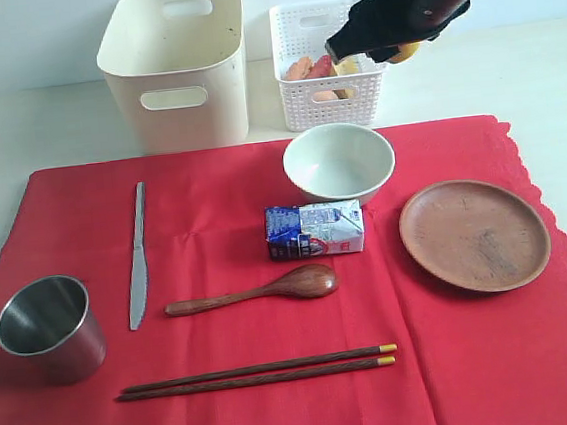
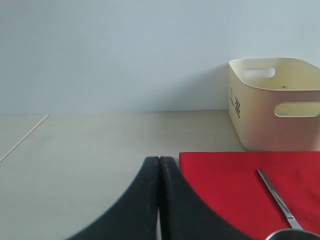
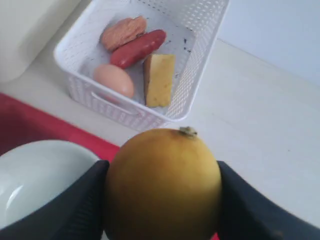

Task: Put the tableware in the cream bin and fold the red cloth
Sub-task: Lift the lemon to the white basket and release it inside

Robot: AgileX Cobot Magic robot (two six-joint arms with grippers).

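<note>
The red cloth (image 1: pixel 458 356) covers the table front. On it lie the pale green bowl (image 1: pixel 339 162), brown plate (image 1: pixel 474 234), steel cup (image 1: pixel 49 327), silver knife (image 1: pixel 138 255), wooden spoon (image 1: pixel 256 291) and gold-tipped chopsticks (image 1: pixel 259 372). The cream bin (image 1: pixel 177 67) stands behind the cloth at the left. My right gripper (image 3: pixel 162 185) is shut on a round orange fruit, held in the air near the white basket and above the bowl (image 3: pixel 35 175). My left gripper (image 2: pixel 159 165) is shut and holds nothing, in the air over the bare table beside the cloth's corner (image 2: pixel 225 185).
A blue and white milk carton (image 1: pixel 315 229) lies on the cloth between bowl and spoon. The white lattice basket (image 1: pixel 326 63) right of the bin holds a sausage (image 3: pixel 137 48), an egg (image 3: pixel 114 80), cheese (image 3: pixel 160 80) and a brownish food piece (image 3: pixel 122 31).
</note>
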